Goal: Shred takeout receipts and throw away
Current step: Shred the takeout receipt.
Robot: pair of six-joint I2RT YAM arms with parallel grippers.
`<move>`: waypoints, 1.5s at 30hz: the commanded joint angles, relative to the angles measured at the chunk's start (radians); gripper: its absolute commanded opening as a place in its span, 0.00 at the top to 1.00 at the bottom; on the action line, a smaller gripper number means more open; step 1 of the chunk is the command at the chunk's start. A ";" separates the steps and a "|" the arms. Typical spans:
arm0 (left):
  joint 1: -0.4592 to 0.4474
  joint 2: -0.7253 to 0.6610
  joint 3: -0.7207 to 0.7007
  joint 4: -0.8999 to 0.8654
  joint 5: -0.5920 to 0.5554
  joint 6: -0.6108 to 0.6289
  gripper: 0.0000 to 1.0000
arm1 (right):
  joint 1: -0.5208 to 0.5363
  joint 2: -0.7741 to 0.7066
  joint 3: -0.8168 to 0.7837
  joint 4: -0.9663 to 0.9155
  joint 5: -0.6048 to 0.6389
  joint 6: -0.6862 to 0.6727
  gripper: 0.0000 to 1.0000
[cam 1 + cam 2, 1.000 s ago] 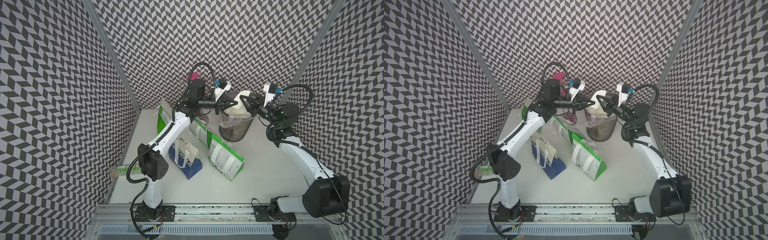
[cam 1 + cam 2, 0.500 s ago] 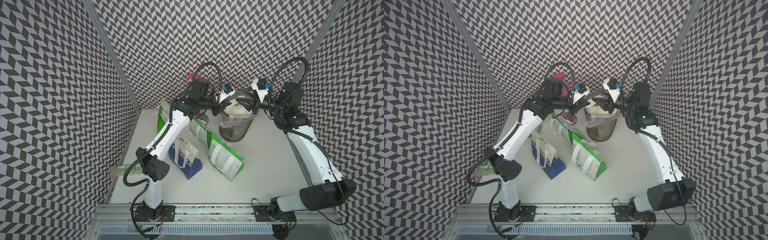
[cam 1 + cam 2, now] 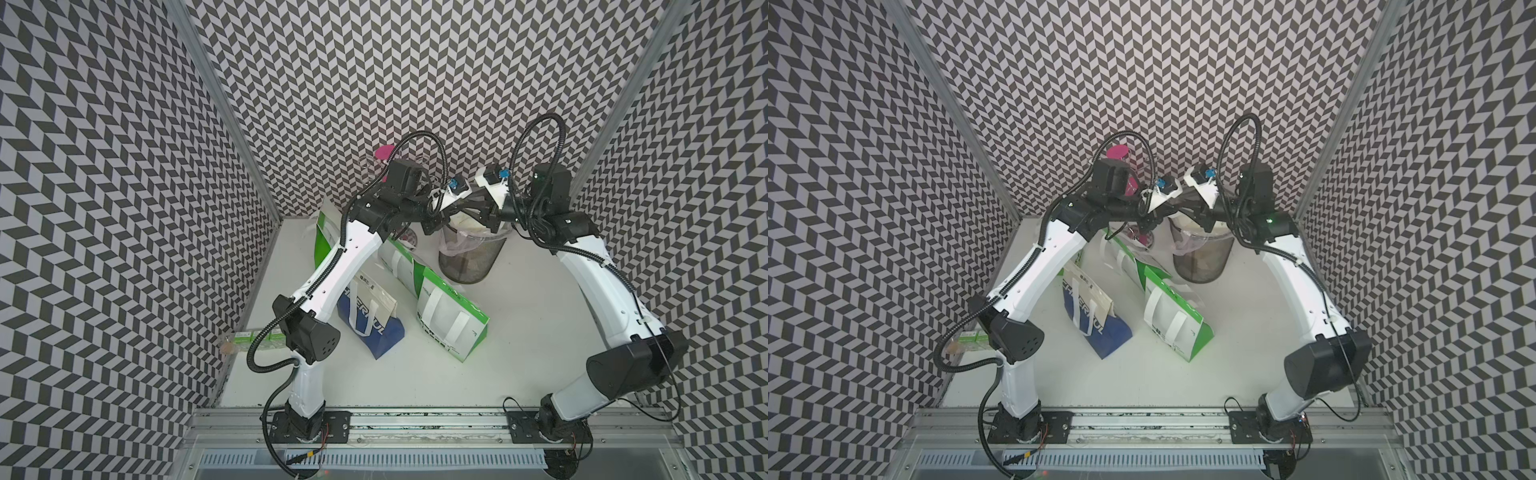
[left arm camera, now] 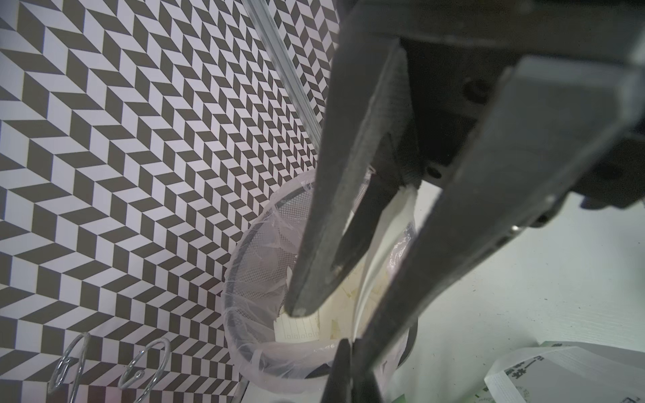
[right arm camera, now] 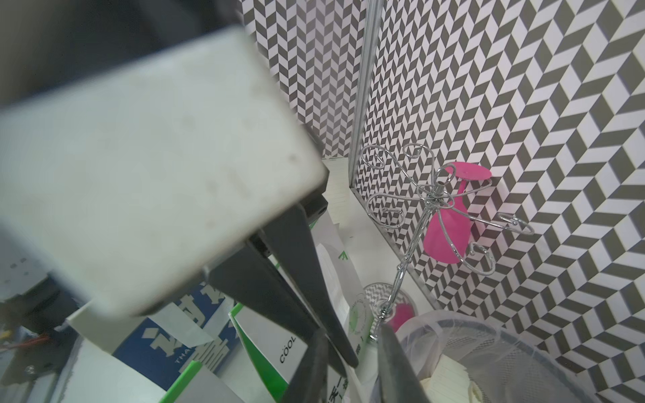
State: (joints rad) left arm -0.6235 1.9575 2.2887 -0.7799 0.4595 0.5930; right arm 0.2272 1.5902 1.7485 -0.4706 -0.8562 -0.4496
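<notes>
I have the left gripper over the mesh wastebasket, fingers pinched together on a white receipt slip that reaches between the right gripper's fingers. The right gripper is just beside it above the rim; its fingertips are partly open and closing. More torn receipt pieces lie inside.

Walls: black-and-white chevron pattern covered all three sides.
Corner posts: bare metal strips stood where the walls met.
Floor: was plain white, evenly lit.
Rail: metal, ran along the front.
</notes>
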 commanded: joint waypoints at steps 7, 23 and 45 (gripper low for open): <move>-0.007 -0.009 0.026 -0.016 -0.035 0.027 1.00 | 0.014 0.012 0.037 -0.046 0.046 -0.038 0.96; -0.127 -0.096 -0.166 0.251 -0.448 0.254 1.00 | 0.100 -0.015 -0.035 0.197 0.423 0.404 1.00; -0.122 -0.222 -0.348 0.404 -0.353 0.229 1.00 | -0.036 -0.063 -0.144 0.374 0.511 0.623 1.00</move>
State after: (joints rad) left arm -0.7761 1.7538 1.8996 -0.3431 0.0391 0.8680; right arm 0.2123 1.5700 1.6142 -0.1947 -0.3473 0.1253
